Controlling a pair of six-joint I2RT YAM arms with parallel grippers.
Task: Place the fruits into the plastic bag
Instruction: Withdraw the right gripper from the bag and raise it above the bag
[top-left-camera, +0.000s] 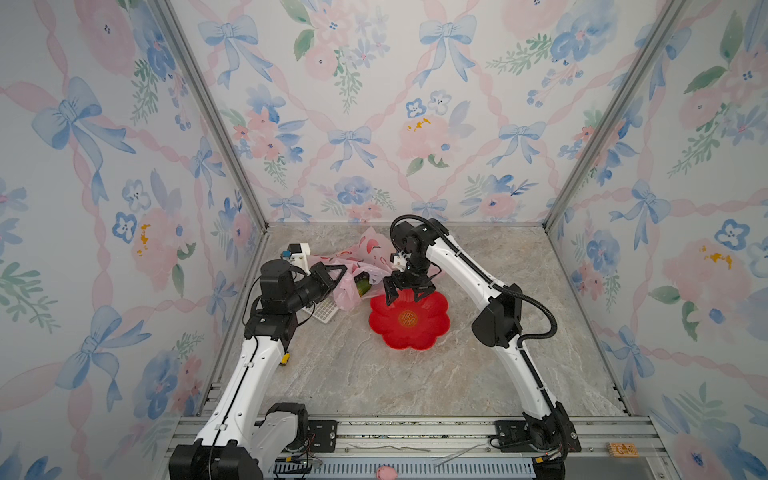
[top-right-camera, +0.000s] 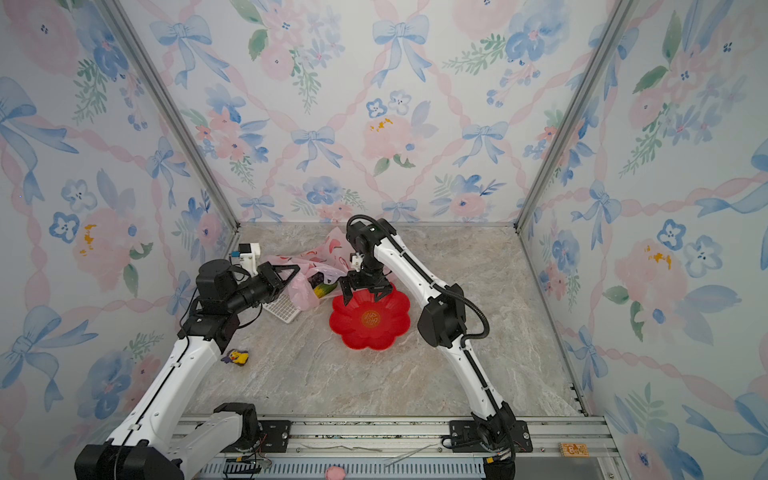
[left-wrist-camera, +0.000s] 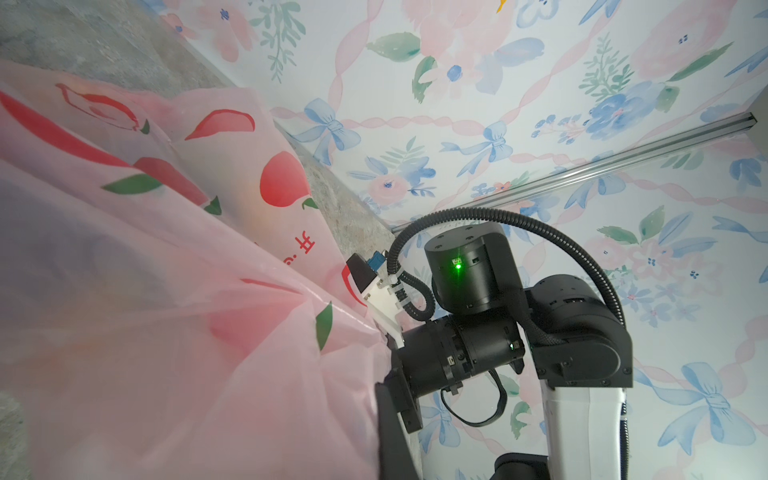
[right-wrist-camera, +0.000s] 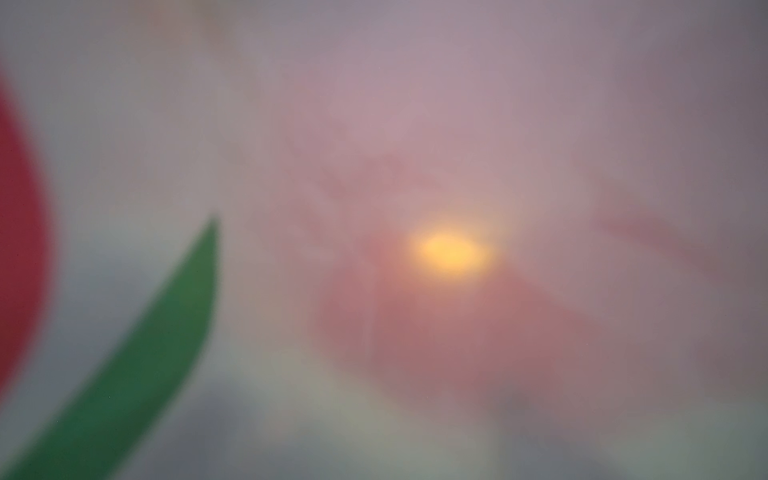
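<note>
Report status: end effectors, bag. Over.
Left end effector shut on plastic bag rim. Right end effector open, empty, over far edge of red plate. Green fruit inside bag mouth. Bag film blinds right wrist view.

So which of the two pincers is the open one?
The right pincer, its jaws spread wide above the red plate's far edge. The left pincer is pinched shut on the pink plastic bag.

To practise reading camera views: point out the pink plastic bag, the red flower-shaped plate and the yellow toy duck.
pink plastic bag (top-left-camera: 345, 296), in a top view, lower crumpled lobe.
red flower-shaped plate (top-left-camera: 430, 332), in a top view, bare red inside.
yellow toy duck (top-right-camera: 237, 357), in a top view, its body.
</note>
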